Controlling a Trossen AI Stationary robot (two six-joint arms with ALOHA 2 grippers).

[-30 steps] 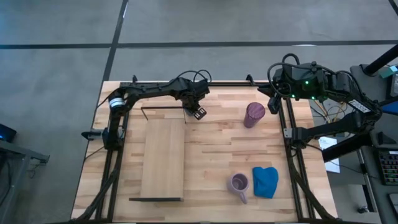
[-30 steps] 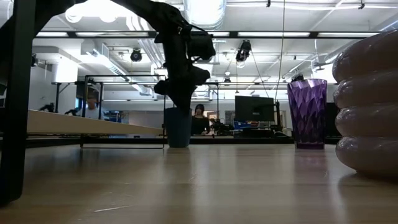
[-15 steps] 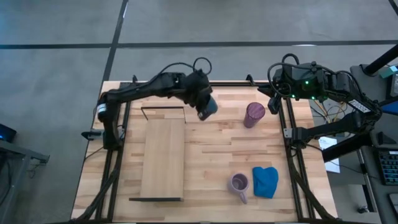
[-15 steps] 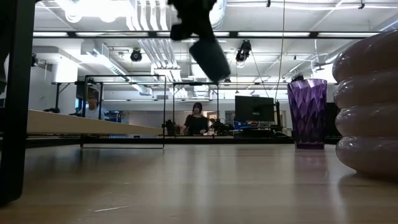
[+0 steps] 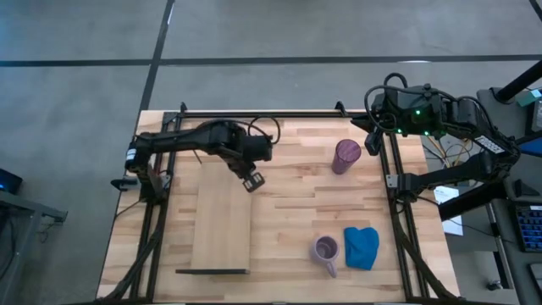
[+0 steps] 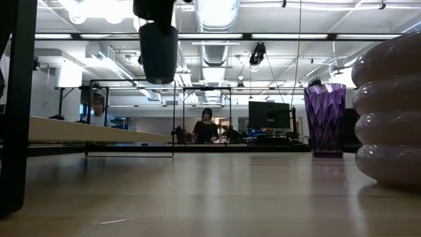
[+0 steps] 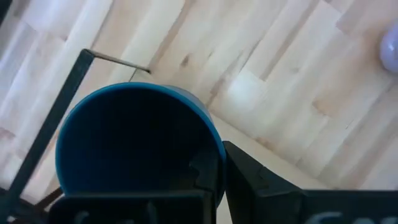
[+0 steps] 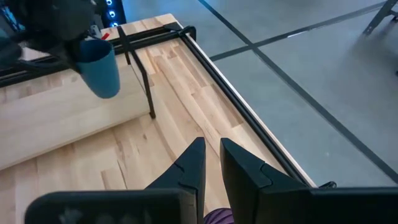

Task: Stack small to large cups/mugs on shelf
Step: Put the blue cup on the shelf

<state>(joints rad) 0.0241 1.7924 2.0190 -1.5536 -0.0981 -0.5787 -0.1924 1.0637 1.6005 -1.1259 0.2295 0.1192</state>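
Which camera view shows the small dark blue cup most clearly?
The right wrist view: the blue cup hangs whole above the shelf. The left wrist view shows only its open mouth, the low view a dark shape, and the high view hides it under the left gripper.

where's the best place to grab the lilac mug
Probably the rim of the lilac mug, from straight above, one finger inside the open mouth and one outside. It stands upright; its handle points toward the table's front edge, and the blue cloth crowds its right side.
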